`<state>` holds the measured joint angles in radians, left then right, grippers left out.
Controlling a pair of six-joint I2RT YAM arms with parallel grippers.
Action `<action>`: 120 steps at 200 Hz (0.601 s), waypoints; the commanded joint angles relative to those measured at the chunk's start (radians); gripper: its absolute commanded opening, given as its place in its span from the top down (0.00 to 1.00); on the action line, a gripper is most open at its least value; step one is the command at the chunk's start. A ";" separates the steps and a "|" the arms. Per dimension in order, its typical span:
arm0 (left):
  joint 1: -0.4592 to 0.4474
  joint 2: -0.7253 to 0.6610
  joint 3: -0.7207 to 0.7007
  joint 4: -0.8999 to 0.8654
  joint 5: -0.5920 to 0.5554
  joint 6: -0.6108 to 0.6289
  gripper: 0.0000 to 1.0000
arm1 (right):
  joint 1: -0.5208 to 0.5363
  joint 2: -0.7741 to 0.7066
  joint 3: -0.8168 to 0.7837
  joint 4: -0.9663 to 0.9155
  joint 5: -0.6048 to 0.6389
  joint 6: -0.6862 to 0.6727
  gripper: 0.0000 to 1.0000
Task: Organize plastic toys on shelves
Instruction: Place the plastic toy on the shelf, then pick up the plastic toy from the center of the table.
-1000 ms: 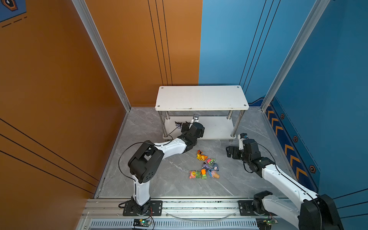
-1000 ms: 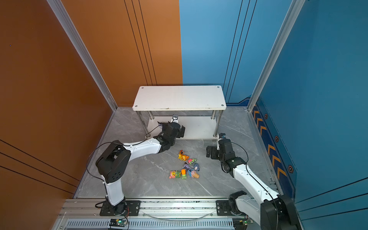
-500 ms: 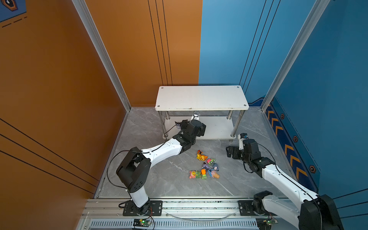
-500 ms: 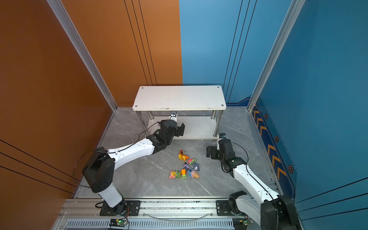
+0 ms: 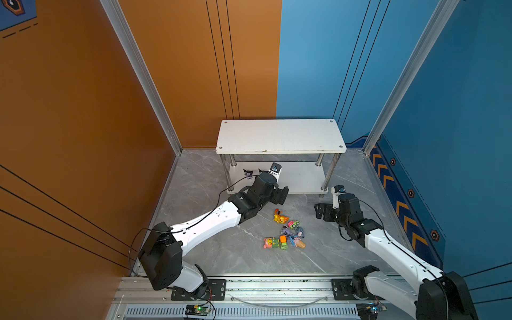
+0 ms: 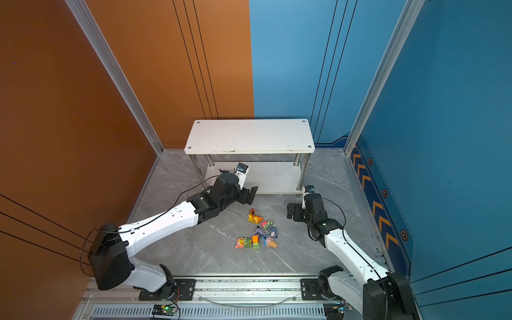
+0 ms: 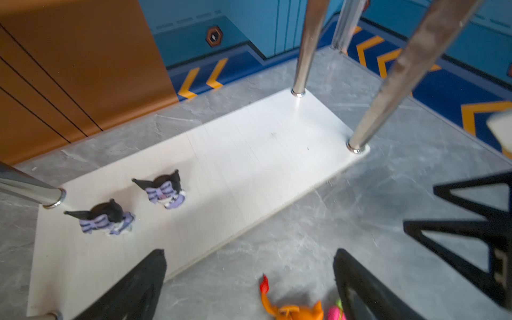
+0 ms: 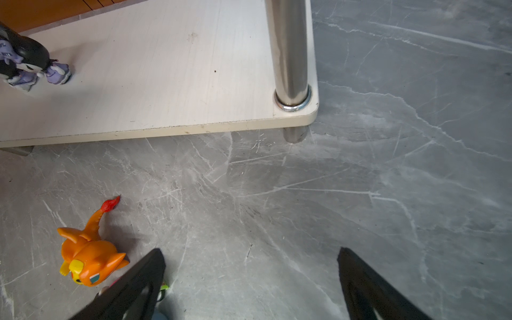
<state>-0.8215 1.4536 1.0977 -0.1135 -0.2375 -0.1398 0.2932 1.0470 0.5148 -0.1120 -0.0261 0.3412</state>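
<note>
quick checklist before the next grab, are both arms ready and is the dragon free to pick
1. Left jaws open, nothing between them: ok.
2. Right jaws open, nothing between them: ok.
3. Two horned figures standing on the lower shelf: ok.
4. Bare room on that shelf for more toys: ok.
5. Orange dragon on the floor at the edge of the toy pile, between the two arms: ok.
6. Dragon free of the green car beside it: cannot tell.
</note>
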 commanded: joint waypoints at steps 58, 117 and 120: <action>0.003 -0.266 -0.208 -0.331 0.068 -0.033 0.12 | 0.083 -0.013 0.106 -0.174 -0.050 -0.088 0.13; 0.148 -0.506 -0.401 -0.407 0.001 -0.205 0.11 | 0.288 0.205 0.354 -0.406 -0.116 -0.148 0.22; 0.155 -0.515 -0.408 -0.408 0.002 -0.208 0.11 | 0.295 0.224 0.374 -0.423 -0.117 -0.147 0.23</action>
<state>-0.7147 0.9966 0.7475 -0.4664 -0.2070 -0.2588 0.5301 1.1587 0.7605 -0.3416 -0.1291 0.2386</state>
